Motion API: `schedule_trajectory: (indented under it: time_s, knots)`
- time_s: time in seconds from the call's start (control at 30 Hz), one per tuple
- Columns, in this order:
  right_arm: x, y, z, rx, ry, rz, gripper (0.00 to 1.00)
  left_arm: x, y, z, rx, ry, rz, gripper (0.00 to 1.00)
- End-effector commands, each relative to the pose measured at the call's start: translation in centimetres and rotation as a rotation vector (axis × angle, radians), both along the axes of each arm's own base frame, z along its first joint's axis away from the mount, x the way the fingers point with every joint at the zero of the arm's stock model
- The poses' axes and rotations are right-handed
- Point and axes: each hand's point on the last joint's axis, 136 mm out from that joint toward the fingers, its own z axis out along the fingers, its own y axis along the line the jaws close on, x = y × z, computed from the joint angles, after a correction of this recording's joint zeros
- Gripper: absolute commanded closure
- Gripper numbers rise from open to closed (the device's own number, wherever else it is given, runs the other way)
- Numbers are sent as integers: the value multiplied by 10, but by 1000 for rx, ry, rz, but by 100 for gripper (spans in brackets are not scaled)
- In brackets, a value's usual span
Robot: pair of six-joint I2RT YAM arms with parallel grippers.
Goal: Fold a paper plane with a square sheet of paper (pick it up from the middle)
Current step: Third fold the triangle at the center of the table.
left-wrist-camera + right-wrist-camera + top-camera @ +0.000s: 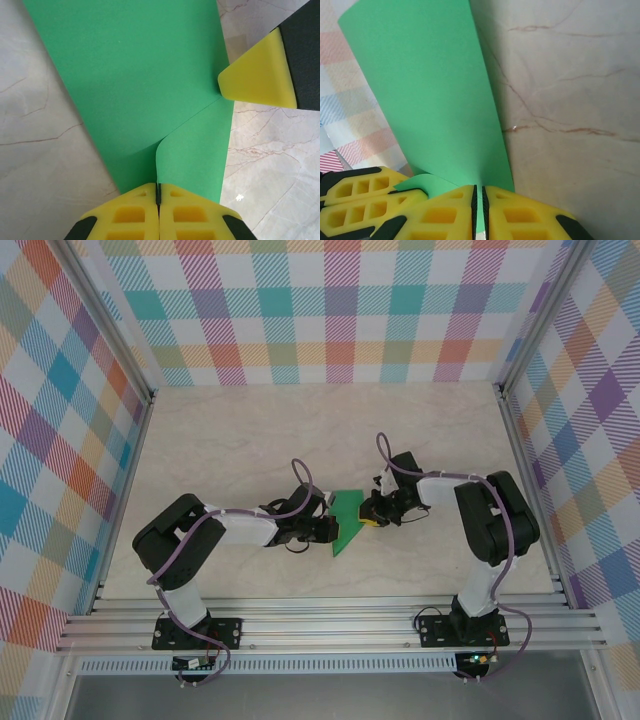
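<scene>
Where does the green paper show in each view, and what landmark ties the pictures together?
Top external: green paper mid-picture, just below centre.
Left wrist: upper middle, running down into the left fingers.
Right wrist: left of centre, rising from the right fingers.
Shared landmark: the pale marble tabletop beside the paper.

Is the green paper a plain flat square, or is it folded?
Folded. A flap overlaps the green paper in the left wrist view, and from above its outline looks like an arrow, not a square.
</scene>
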Motion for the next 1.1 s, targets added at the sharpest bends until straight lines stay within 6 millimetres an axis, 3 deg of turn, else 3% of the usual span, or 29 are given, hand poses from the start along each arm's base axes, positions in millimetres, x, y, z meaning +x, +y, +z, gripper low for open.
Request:
schedule_trajectory:
  time_s: [0.0,0.17,0.33,0.67,0.9,1.07]
  knots:
    - [-1,-7,-3,-45,-23,8,85,-9,14,-12,62,28,10,94]
    - [-11,-1,29,39,-63,5,84,-9,15,-13,60,28,16,94]
    - [-30,13,36,103,-46,4,85,-9,14,-14,56,28,15,94]
    - [-45,42,20,100,-11,36,86,-9,13,-15,56,30,11,94]
    - [-50,39,-8,60,35,30,87,-10,16,-16,63,30,12,94]
    - [-50,32,1,23,4,29,86,-10,18,-18,75,31,20,94]
